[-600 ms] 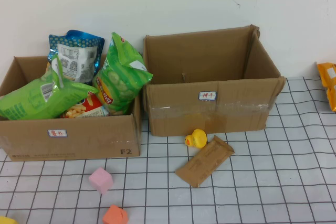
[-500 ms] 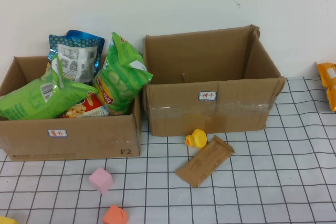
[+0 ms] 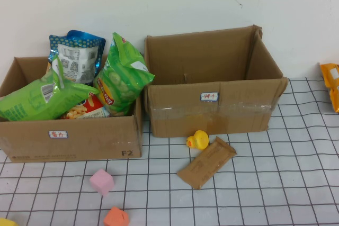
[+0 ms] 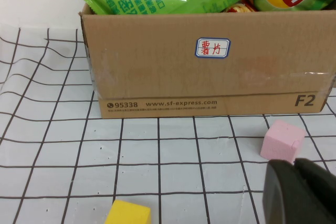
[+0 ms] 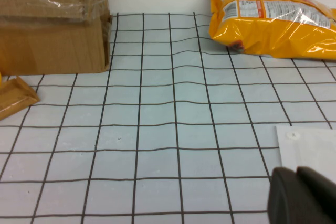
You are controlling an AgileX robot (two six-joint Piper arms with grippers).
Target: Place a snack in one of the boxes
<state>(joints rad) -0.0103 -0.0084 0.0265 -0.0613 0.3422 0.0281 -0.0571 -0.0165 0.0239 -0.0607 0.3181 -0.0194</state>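
Note:
The left cardboard box (image 3: 79, 136) holds several snack bags: two green ones (image 3: 123, 78) and a blue one (image 3: 77, 51). The right cardboard box (image 3: 212, 115) looks empty inside. An orange snack bag (image 3: 331, 86) lies on the table at the far right and also shows in the right wrist view (image 5: 273, 22). A flat brown packet (image 3: 206, 162) lies in front of the right box. Neither gripper shows in the high view. My left gripper (image 4: 295, 163) is shut and empty, well above the table near a pink cube (image 4: 282, 140). My right gripper (image 5: 296, 172) is shut and empty over the gridded table.
A yellow duck (image 3: 198, 139) sits by the right box's front. The pink cube (image 3: 101, 181) and an orange cube (image 3: 116, 217) lie in front of the left box; a yellow cube (image 4: 128, 213) lies nearer. A white sheet (image 5: 310, 150) lies by my right gripper.

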